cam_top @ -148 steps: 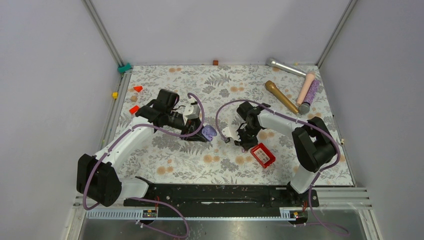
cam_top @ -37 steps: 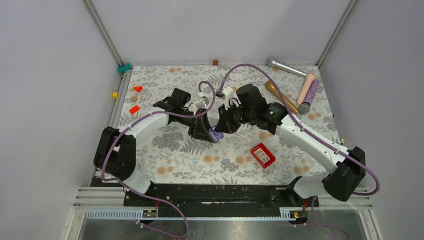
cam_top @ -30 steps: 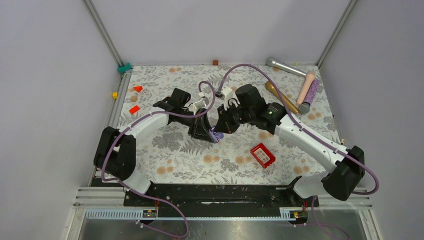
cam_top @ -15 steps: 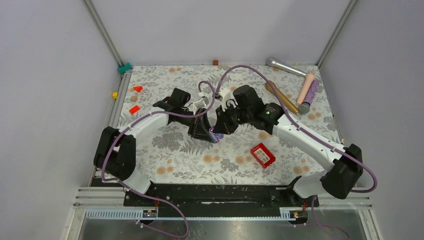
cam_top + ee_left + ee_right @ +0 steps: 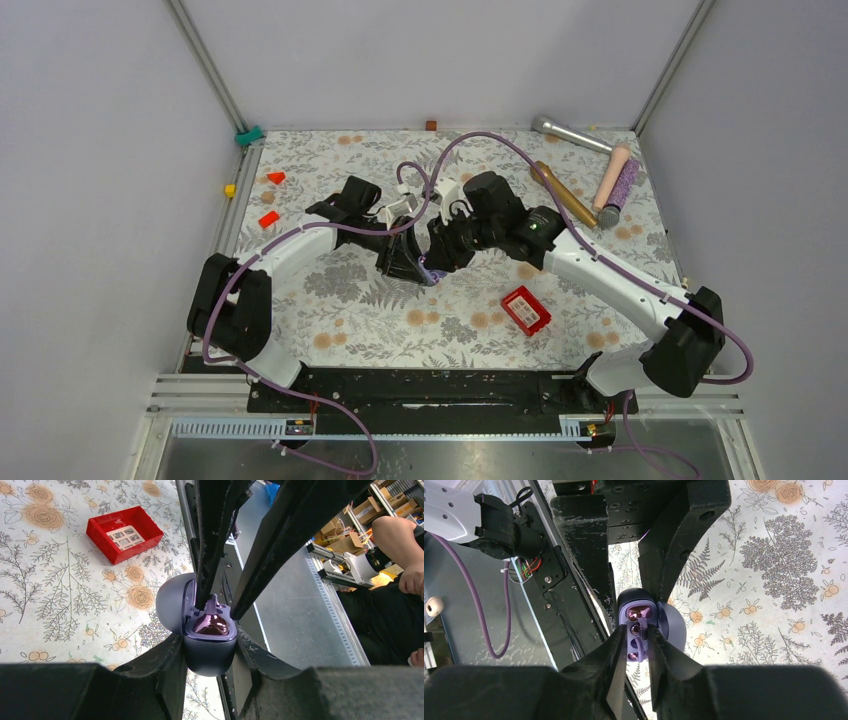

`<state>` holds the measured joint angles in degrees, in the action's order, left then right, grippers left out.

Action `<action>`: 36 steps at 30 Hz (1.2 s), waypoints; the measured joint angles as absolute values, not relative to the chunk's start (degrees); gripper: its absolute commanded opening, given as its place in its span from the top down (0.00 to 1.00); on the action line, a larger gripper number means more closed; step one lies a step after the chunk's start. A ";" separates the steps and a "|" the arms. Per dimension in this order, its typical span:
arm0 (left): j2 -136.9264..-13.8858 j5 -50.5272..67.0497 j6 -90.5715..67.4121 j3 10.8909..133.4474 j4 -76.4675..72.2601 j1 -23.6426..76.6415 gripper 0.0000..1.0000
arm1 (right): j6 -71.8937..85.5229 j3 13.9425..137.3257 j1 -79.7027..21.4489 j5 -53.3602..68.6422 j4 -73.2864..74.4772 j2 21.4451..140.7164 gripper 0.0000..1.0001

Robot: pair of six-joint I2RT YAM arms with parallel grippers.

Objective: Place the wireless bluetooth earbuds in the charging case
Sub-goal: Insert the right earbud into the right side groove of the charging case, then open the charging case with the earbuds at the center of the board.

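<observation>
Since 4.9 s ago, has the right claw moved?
Yes: the right claw, gripping an earbud, went from beside the red box up-left to the charging case.

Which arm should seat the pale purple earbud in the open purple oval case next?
Right. The right gripper has opened around the pale purple earbud at the mouth of the open purple oval charging case; the left gripper is clamped on that case, steadying it.

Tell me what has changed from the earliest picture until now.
The right gripper swung from beside the red box to the charging case, where it has let go of a purple earbud. The left gripper still clamps the case; the red box has not moved.
</observation>
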<state>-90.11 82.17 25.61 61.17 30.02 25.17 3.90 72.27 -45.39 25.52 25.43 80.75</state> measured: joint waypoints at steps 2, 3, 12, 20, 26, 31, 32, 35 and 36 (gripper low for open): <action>-90.06 82.17 25.61 61.17 30.00 25.17 1.00 | 3.25 72.60 -45.52 25.28 25.85 80.75 0.65; -90.06 82.17 25.61 61.17 30.00 25.17 1.00 | 2.96 72.88 -45.54 25.02 26.28 80.75 0.64; -89.91 82.24 25.63 61.17 29.85 25.17 1.00 | -0.62 77.14 -45.56 23.33 30.39 79.77 0.60; -88.05 82.24 27.57 61.52 31.38 25.17 1.00 | -6.52 78.54 -45.65 15.49 31.66 74.87 0.57; -87.81 82.28 31.42 62.98 35.14 24.88 1.00 | -9.37 72.51 -45.69 10.92 28.67 72.03 0.55; -87.81 82.30 32.32 62.98 36.49 24.77 1.00 | -10.46 70.08 -45.69 9.93 27.79 73.08 0.55; -87.81 82.30 32.47 62.98 36.56 24.77 1.00 | -10.57 70.06 -45.69 9.96 27.59 73.36 0.55; -87.81 82.30 32.71 62.98 36.62 24.77 1.00 | -10.70 69.97 -45.69 10.17 26.74 74.02 0.55; -87.81 82.30 32.77 62.98 36.64 24.77 1.00 | -10.70 69.97 -45.69 10.37 26.50 74.17 0.55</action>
